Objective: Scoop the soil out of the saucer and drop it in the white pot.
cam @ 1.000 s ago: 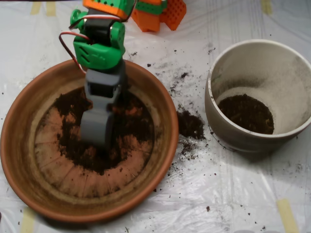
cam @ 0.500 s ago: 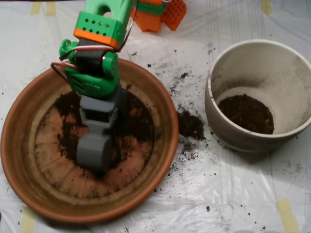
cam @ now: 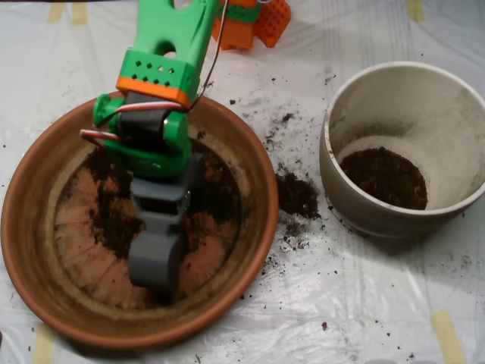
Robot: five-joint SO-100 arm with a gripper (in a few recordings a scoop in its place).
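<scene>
Overhead view: some soil point(cam: 114, 216) is in the white pot point(cam: 356, 208) already, plenty left in the saucer point(cam: 250, 152), can't tell if the scoop point(cam: 157, 265) is holding any.

white plastic sheet point(cam: 364, 303), tan tape strips point(cam: 449, 334) – orange block point(cam: 267, 19)

This looks like a hobby robotics bench or lab: a table covered in a white plastic sheet point(cam: 364, 303) held down with strips of masking tape point(cam: 449, 335), soil crumbs point(cam: 297, 196) scattered over it, and orange 3D-printed parts point(cam: 254, 21) at the back.
</scene>
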